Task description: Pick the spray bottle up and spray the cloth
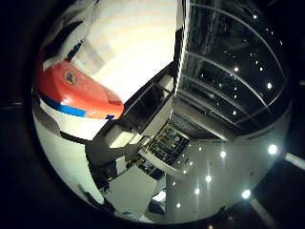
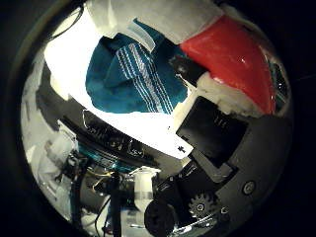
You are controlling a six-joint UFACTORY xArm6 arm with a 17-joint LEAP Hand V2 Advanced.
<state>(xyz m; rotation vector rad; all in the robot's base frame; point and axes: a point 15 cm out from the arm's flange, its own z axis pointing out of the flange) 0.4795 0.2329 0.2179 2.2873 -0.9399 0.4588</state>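
The spray bottle has a red spray head (image 2: 232, 54) and a white body with a blue band (image 1: 59, 107). It fills much of both palm views, so it is close against the palm. My right hand (image 2: 212, 133) has black finger parts curled against the bottle, one lying by the red head. In the thumb side view the teal cloth (image 2: 133, 74) with thin white stripes lies crumpled on the white table (image 2: 69, 74), beyond the spray head. The hand's black and white parts also show in the little finger side view (image 1: 143, 107), beside the bottle.
The little finger side view shows a white surface (image 1: 133, 43) behind the bottle and a dark ceiling with rows of lights (image 1: 229, 153). In the thumb side view, a rack of equipment with teal parts (image 2: 109, 148) stands past the table edge.
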